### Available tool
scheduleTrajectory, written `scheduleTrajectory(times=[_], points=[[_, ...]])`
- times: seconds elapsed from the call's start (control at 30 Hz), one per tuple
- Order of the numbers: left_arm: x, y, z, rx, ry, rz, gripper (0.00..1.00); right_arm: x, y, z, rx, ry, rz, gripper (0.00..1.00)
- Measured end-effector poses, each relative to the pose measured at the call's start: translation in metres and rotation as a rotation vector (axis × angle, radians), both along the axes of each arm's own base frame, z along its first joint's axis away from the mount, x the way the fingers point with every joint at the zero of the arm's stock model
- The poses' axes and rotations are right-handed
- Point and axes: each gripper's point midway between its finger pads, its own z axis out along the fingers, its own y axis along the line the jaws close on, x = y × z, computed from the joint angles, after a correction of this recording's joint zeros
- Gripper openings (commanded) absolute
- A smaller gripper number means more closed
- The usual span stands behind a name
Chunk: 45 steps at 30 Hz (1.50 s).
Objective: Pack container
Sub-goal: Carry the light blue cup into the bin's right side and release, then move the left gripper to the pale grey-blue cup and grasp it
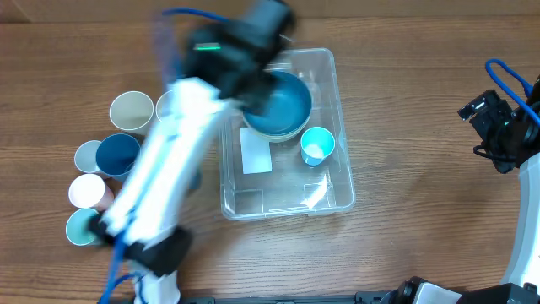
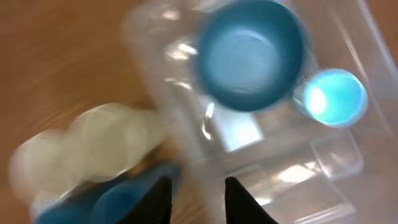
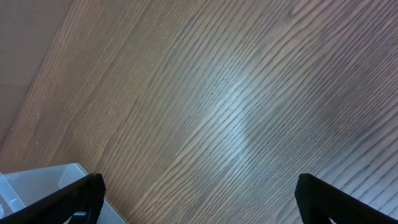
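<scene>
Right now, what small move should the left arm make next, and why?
Probably swing the left gripper over to the loose cups left of the container: its jaws look empty, and the blue bowl and light blue cup already sit inside.

Plain brown wood-grain table (image 1: pixel 405 127). The clear container (image 1: pixel 283 201) sits about mid-table, a bit closer to the far edge than the near one. All the loose stuff is bunched toward the left edge. There's a cream cup (image 1: pixel 132 111) furthest back with a second pale cup (image 1: pixel 164 105) just beside it, half lost in blur. Then a grey-blue cup (image 1: pixel 87 155) is right up against a dark blue cup (image 1: pixel 118 154). A pink cup (image 1: pixel 86 191) and a teal cup (image 1: pixel 80 226) are closest to the near-left corner.
</scene>
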Motion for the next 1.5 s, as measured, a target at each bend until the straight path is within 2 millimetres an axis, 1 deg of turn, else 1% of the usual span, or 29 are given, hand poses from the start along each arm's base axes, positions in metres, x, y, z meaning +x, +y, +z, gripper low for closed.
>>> scheduleTrajectory(times=[0.07,0.1,0.13,0.17,0.2,0.27,0.3,0.37,0.4,0.47,0.5,0.57,0.63,0.7,0.77,0.8,0.87,0.97,1.03,1.07,1.17,1.23,1.37,1.43,1.47,1.5], points=[[-0.003,0.05,0.035,-0.042,-0.087,0.129,0.29,0.0,0.0,0.0,0.0,0.0,0.0,1.0],[-0.004,0.08,0.049,-0.057,-0.127,0.207,0.31,0.0,0.0,0.0,0.0,0.0,0.0,1.0],[-0.006,0.101,0.058,-0.063,-0.152,0.263,0.34,0.0,0.0,0.0,0.0,0.0,0.0,1.0],[-0.009,0.121,0.064,-0.065,-0.173,0.319,0.34,0.0,0.0,0.0,0.0,0.0,0.0,1.0],[-0.012,0.149,0.071,-0.071,-0.194,0.399,0.35,0.0,0.0,0.0,0.0,0.0,0.0,1.0],[-0.02,0.201,0.077,-0.086,-0.215,0.555,0.36,0.0,0.0,0.0,0.0,0.0,-0.001,1.0],[-0.024,0.223,0.076,-0.094,-0.216,0.623,0.36,0.0,0.0,0.0,0.0,0.0,0.0,1.0],[-0.031,0.254,0.072,-0.112,-0.206,0.716,0.37,0.0,0.0,0.0,0.0,0.0,0.0,1.0],[-0.037,0.275,0.066,-0.129,-0.186,0.782,0.36,0.0,0.0,0.0,0.0,0.0,0.0,1.0],[-0.049,0.307,0.049,-0.151,-0.137,0.885,0.35,0.0,0.0,0.0,0.0,0.0,-0.001,1.0],[-0.052,0.316,0.041,-0.162,-0.111,0.918,0.35,0.0,0.0,0.0,0.0,0.0,0.0,1.0],[-0.053,0.337,0.016,-0.196,-0.064,0.977,0.35,0.0,0.0,0.0,0.0,0.0,0.0,1.0],[-0.048,0.35,-0.013,-0.233,-0.015,1.006,0.36,0.0,0.0,0.0,0.0,0.0,0.0,1.0],[-0.039,0.358,-0.041,-0.256,0.02,1.009,0.36,0.0,0.0,0.0,0.0,0.0,-0.001,1.0],[-0.03,0.361,-0.08,-0.279,0.087,0.997,0.37,0.0,0.0,0.0,0.0,0.0,-0.001,1.0],[-0.028,0.36,-0.096,-0.286,0.124,0.99,0.38,0.0,0.0,0.0,0.0,0.0,0.0,1.0],[-0.024,0.361,-0.121,-0.292,0.158,0.976,0.39,0.0,0.0,0.0,0.0,0.0,0.0,1.0],[-0.026,0.359,-0.154,-0.297,0.227,0.968,0.42,0.0,0.0,0.0,0.0,0.0,0.0,1.0],[-0.028,0.358,-0.172,-0.3,0.256,0.968,0.43,0.0,0.0,0.0,0.0,0.0,-0.001,1.0],[-0.029,0.357,-0.188,-0.3,0.275,0.965,0.43,0.0,0.0,0.0,0.0,0.0,0.0,1.0],[-0.031,0.355,-0.208,-0.302,0.293,0.955,0.43,0.0,0.0,0.0,0.0,0.0,0.0,1.0],[-0.035,0.353,-0.224,-0.304,0.307,0.953,0.46,0.0,0.0,0.0,0.0,0.0,0.0,1.0],[-0.036,0.352,-0.244,-0.301,0.302,0.949,0.45,0.0,0.0,0.0,0.0,0.0,0.0,1.0],[-0.036,0.352,-0.253,-0.3,0.293,0.948,0.37,0.0,0.0,0.0,0.0,0.0,0.0,1.0],[-0.037,0.351,-0.257,-0.3,0.29,0.948,0.28,0.0,0.0,0.0,0.0,0.0,-0.001,1.0],[-0.037,0.351,-0.26,-0.299,0.291,0.946,0.22,0.0,0.0,0.0,0.0,0.0,-0.001,1.0]])
